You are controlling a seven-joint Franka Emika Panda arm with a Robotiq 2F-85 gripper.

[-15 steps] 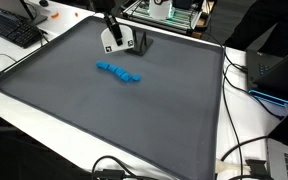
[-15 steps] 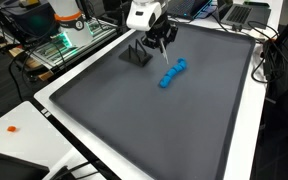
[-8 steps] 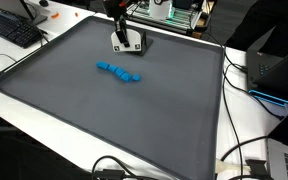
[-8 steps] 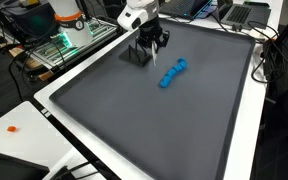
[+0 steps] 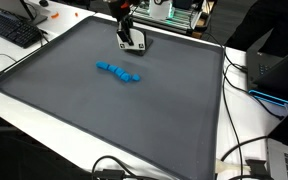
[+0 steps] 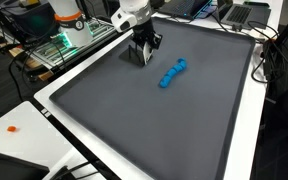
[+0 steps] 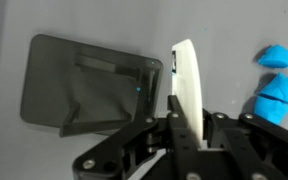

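Held thing: a thin white piece is gripped on edge, its long axis pointing straight out from the tool.
Tool: the tool is closed hard on the white piece, which is pinched between both fingers.
Place: the piece is held above the worktop, close to the edge where the arm comes in.
Key relation: a dark grey stand lies just beside and below the piece's edge, on the side away from the blue things. In an exterior view the tool is seen over the stand. Whether piece and stand touch cannot be told.
Stand's axis: its long side is set across the piece's long axis in the wrist view.
Further out: a blue block chain lies flat toward the middle of the worktop, apart from the stand.
Change: a second ago the tool was seen beside the stand, on the chain's side; it has since been brought over the stand. The grip is unchanged, and stand and chain have not been shifted.
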